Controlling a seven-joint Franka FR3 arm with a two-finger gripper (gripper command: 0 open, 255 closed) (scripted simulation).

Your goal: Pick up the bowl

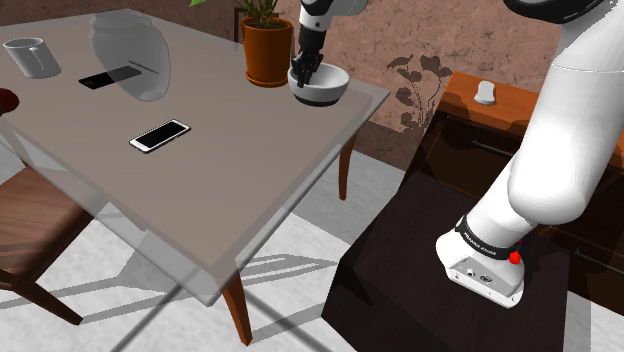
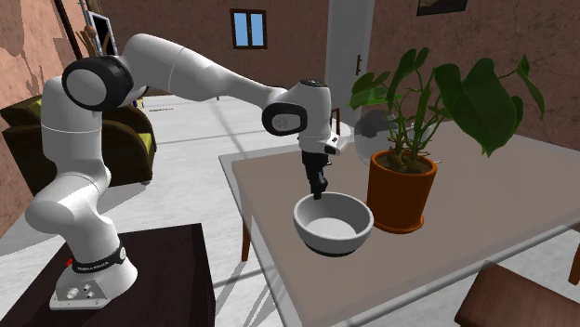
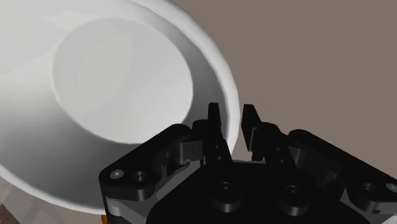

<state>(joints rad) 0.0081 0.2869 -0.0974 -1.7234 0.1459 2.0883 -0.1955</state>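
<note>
Pinching bowl (image 1: 322, 86) by its rim with gripper (image 1: 303, 75): fingers (image 3: 215, 121) nearly closed, one inside, one outside the wall. On table (image 1: 200, 190), far right corner in shoulder view, just beside pot (image 1: 268, 52). Mostly to inner finger's side; likely needs straight lift.

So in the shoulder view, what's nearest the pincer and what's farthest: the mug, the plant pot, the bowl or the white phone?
1. bowl: its rim is clasped in the pincer.
2. plant pot: right beside the bowl, on the shoulder view's left of it.
3. white phone: lying flat, well over to the left.
4. mug: far off by the view's left edge.
</note>
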